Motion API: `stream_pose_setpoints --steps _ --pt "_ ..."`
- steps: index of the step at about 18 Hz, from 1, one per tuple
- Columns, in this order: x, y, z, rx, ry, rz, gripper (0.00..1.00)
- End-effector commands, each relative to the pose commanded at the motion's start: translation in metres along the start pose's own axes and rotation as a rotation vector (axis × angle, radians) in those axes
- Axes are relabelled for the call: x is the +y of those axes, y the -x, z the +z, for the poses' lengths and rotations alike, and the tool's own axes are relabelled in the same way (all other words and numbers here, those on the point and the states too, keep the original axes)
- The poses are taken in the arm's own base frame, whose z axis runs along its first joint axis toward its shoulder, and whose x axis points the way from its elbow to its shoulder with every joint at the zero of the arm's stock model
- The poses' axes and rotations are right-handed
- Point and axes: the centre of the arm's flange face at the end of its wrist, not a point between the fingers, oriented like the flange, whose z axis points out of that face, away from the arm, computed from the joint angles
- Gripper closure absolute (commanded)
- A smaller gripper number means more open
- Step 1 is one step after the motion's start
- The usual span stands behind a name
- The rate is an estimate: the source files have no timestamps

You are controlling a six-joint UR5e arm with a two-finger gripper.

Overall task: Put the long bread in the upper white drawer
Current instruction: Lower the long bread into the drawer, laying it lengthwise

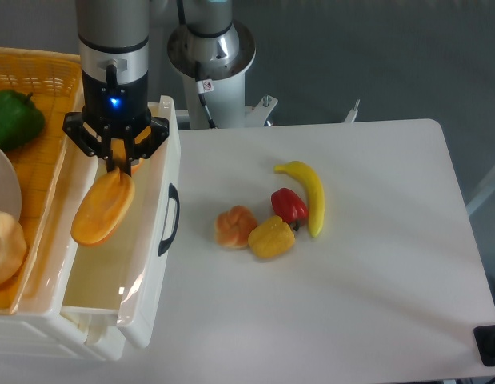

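tool grips smooth oblong long bread over glossy upper white drawer.

Pincer grips long bread above upper white drawer.

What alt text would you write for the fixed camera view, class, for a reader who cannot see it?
A robot arm's claw holds the long bread by one end over the open upper white drawer at the table's left edge. On the white table lie a banana, a red pepper, a yellow pepper and a small bun.
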Motion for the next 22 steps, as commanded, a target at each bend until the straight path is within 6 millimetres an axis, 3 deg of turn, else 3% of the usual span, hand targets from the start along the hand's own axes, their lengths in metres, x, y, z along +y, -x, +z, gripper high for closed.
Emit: stream_pose_setpoints --steps 12,22 --pt "-0.002 -0.001 -0.004 -0.001 -0.038 0.008 0.48" --pt "0.000 -0.002 0.008 0.004 -0.034 0.013 0.44"
